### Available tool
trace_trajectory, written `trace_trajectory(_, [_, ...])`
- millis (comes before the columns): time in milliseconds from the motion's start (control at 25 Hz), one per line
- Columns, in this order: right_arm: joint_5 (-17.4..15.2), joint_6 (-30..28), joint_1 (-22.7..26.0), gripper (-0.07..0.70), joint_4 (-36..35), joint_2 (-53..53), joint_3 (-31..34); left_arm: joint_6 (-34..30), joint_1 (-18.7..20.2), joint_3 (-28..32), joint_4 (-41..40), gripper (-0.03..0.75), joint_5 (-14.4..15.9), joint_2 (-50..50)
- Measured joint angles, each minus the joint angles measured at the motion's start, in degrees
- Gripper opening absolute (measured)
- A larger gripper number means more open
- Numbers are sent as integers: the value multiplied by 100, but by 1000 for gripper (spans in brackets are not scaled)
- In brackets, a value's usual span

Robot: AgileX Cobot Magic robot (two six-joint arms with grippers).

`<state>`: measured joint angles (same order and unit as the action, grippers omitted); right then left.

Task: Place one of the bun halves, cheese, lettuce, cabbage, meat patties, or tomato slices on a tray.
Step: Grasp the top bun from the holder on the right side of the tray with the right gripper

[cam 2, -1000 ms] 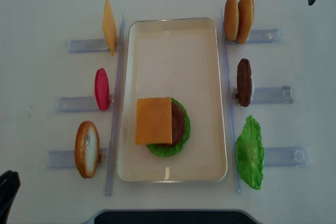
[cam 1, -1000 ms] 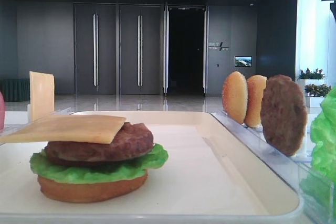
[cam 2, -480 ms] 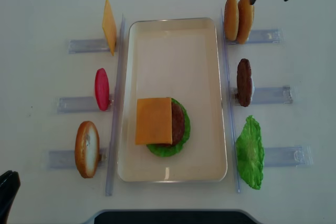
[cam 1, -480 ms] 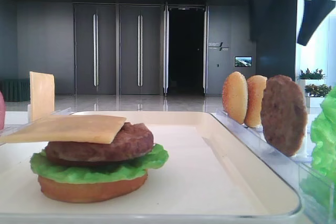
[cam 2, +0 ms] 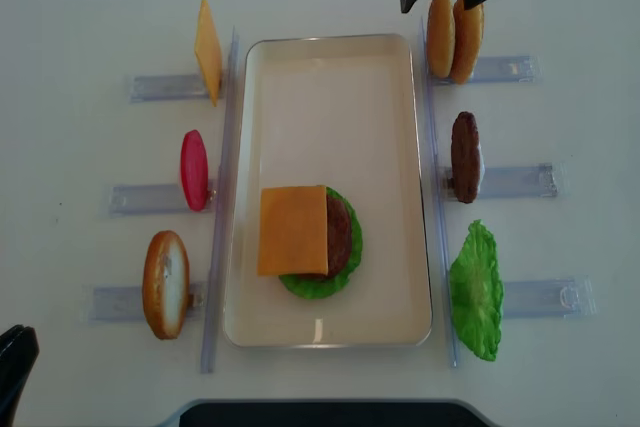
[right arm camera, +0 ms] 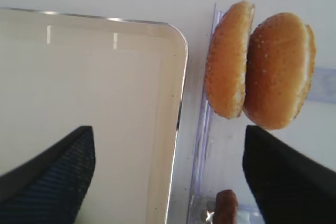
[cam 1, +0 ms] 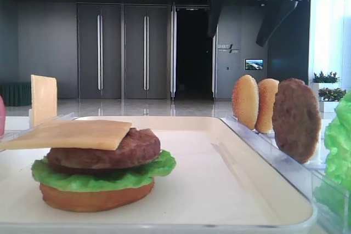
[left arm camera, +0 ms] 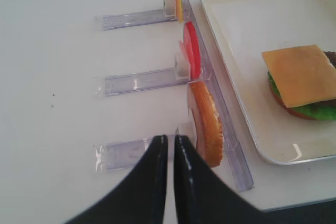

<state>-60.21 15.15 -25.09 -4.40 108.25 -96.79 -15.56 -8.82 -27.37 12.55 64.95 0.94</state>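
Gripper above bun halves, beside tray.
Low exterior view: right gripper (cam 1: 244,17) hangs wide apart over the bun halves (cam 1: 255,103); wall sign unreadable. Right wrist view: both bun halves (right arm camera: 260,66) stand touching just outside the tray (right arm camera: 176,72), so a descent may catch two or topple them. Left wrist view: left gripper (left arm camera: 169,148) pinched narrow, empty. Overhead: stacked cheese (cam 2: 292,230) sits in the tray.

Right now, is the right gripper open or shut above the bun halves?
Open. The right gripper has its jaws spread wide, empty, above the two upright bun halves.
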Motion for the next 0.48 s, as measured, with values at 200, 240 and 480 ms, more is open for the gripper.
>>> trace_trajectory(200, [-307, 28, 11, 573, -1, 409, -412, 0, 0, 0, 0, 301, 0, 0])
trace_trajectory(240, [-344, 28, 19, 572, -1, 489, -465, 0, 0, 0, 0, 301, 0, 0])
trace_trajectory(480, [-483, 47, 66, 572, 13, 905, -762, 0, 0, 0, 0, 301, 0, 0])
